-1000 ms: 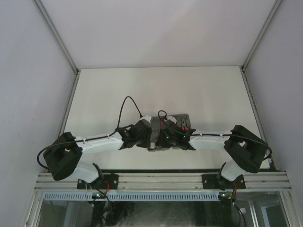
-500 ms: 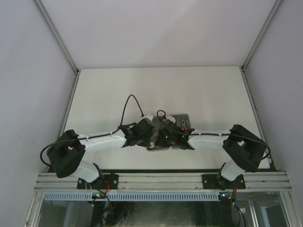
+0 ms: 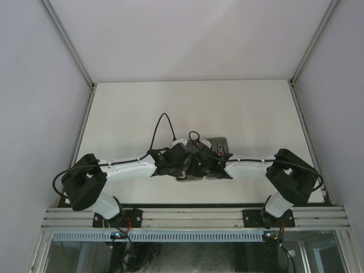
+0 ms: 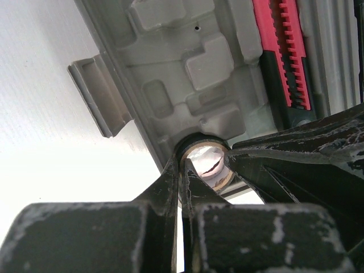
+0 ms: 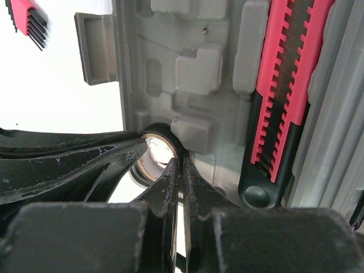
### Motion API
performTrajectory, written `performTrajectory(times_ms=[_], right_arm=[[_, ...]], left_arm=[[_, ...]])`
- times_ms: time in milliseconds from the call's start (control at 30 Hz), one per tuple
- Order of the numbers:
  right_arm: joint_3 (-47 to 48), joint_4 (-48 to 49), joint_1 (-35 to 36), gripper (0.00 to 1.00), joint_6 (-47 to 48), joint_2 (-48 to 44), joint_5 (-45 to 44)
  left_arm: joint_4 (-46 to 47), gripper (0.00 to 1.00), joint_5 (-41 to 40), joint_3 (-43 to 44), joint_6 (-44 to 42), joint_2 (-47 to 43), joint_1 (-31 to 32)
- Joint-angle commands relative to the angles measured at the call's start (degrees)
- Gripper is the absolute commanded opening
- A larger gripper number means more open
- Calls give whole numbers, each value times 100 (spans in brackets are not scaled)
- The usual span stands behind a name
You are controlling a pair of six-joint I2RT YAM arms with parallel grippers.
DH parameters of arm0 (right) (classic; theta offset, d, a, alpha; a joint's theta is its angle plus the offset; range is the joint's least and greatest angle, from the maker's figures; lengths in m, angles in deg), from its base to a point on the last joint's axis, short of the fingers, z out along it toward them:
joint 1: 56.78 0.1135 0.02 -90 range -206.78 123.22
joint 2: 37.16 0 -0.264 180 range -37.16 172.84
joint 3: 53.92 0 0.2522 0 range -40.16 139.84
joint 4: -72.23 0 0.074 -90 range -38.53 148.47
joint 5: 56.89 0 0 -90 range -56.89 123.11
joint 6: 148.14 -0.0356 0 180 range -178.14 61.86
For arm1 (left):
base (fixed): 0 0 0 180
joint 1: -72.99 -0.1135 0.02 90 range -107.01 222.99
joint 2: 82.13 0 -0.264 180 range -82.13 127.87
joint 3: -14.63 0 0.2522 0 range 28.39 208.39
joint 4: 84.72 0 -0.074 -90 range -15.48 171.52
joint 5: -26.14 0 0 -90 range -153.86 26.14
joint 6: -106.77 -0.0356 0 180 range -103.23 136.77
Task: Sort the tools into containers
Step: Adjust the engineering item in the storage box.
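Note:
A small dark ring (image 4: 206, 158) with a tan inner wall stands at the near edge of a grey moulded container (image 4: 170, 51). My left gripper (image 4: 183, 163) is shut on the ring's left wall, one finger inside and one outside. My right gripper (image 5: 182, 163) is shut on the opposite wall of the same ring (image 5: 153, 149). A red-and-black ridged tool (image 5: 284, 96) lies in a recess of the container (image 5: 193, 68), to the right of the ring. In the top view both grippers (image 3: 190, 162) meet over the container (image 3: 220, 141) and hide the ring.
A latch tab (image 5: 96, 48) sticks out of the container's left side. A red-and-black part of the left arm with several black prongs (image 5: 25, 17) shows above the white table beyond it. Both arms cross the table's near strip, elbows out (image 3: 85, 182) (image 3: 293, 176).
The left arm has shifted right and the right arm slightly left, bringing the wrists closer together. The right gripper has closed the last bit onto the ring.

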Motion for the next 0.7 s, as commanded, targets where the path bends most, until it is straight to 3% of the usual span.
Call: performTrajectory(times_ms=[0, 267, 667], right_arm=[[69, -225, 268, 0, -73, 469, -106], [55, -82, 306, 0, -136, 482, -88], [55, 385, 358, 0, -37, 409, 18]], left_arm=[[-486, 0, 146, -113, 29, 561, 388], [-659, 0, 55, -179, 244, 615, 616], [-175, 0, 323, -561, 599, 284, 624]])
